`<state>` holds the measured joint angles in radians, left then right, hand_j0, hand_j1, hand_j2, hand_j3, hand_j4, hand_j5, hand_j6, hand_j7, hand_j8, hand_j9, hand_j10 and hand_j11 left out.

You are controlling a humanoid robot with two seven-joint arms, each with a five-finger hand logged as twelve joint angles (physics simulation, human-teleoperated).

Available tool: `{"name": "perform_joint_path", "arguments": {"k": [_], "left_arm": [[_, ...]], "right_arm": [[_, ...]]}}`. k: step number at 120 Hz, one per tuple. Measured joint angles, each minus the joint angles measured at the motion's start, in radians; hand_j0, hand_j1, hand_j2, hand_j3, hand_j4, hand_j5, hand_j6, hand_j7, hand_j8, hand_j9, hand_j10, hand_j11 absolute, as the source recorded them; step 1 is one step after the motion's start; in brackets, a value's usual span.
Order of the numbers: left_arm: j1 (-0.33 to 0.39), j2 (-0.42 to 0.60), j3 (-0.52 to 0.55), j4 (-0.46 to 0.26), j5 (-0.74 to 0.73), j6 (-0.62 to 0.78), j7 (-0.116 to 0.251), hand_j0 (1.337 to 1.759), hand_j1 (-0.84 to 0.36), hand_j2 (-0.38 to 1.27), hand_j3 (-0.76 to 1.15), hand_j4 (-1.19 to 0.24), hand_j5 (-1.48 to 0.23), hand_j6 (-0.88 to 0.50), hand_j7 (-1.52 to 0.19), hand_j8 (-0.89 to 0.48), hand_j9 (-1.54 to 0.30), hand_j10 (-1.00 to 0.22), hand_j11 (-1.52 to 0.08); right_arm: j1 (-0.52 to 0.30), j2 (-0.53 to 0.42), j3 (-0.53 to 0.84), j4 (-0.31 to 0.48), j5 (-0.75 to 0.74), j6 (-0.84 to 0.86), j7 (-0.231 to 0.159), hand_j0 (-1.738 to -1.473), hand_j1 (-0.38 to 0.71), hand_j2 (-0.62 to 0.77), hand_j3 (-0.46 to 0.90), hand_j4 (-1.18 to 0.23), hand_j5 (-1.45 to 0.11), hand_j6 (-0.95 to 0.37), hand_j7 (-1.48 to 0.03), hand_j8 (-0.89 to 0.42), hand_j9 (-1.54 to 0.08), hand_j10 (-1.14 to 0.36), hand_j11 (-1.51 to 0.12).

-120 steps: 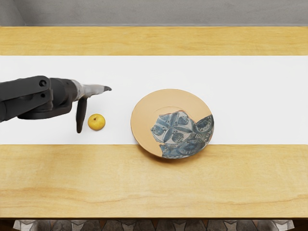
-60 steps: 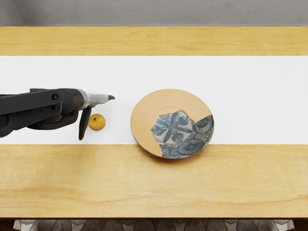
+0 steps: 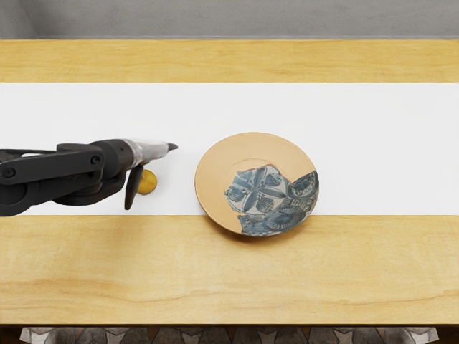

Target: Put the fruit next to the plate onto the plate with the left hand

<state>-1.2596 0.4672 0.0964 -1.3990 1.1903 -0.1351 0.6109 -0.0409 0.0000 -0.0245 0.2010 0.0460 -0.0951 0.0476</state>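
Since the earlier frames the left arm has slid further toward the plate and sunk lower. Its hand now covers the left part of the fruit, which stood clear of it a second ago. Nothing else has shifted.

The wooden table fills the view. A white runner lies across it from side to side, passing under the hand. The dark arm reaches in from the left edge, low over the runner. The plate, tan with a blue-and-white pattern on its right half, lies to the right of the hand, apart from it, its near rim just over the runner's front edge.

The left hand is spread and holds nothing. One finger points straight out toward the plate, and another hangs down toward the near edge of the runner. The small yellow fruit sits on the runner in the angle between those two fingers, below the outstretched one and right against the hanging one. Whether that finger touches it cannot be told. The fruit is left of the plate, not on it.
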Motion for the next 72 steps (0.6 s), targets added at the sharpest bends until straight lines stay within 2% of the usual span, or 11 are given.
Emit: {"name": "perform_joint_path", "arguments": {"k": [72], "left_arm": [[0.029,-0.013,0.024,-0.004,0.069,0.066,0.000,1.658,0.25,0.02,0.00,-0.09,-0.11,-0.09,-0.11,-0.09,-0.11,-0.09,-0.11]], "right_arm": [[0.001,0.000,0.000,0.000,0.000,0.000,0.000,-1.658,-0.32,0.00,0.00,-0.02,-0.03,-0.02,-0.03,-0.02,-0.03,-0.02,-0.03]]}}
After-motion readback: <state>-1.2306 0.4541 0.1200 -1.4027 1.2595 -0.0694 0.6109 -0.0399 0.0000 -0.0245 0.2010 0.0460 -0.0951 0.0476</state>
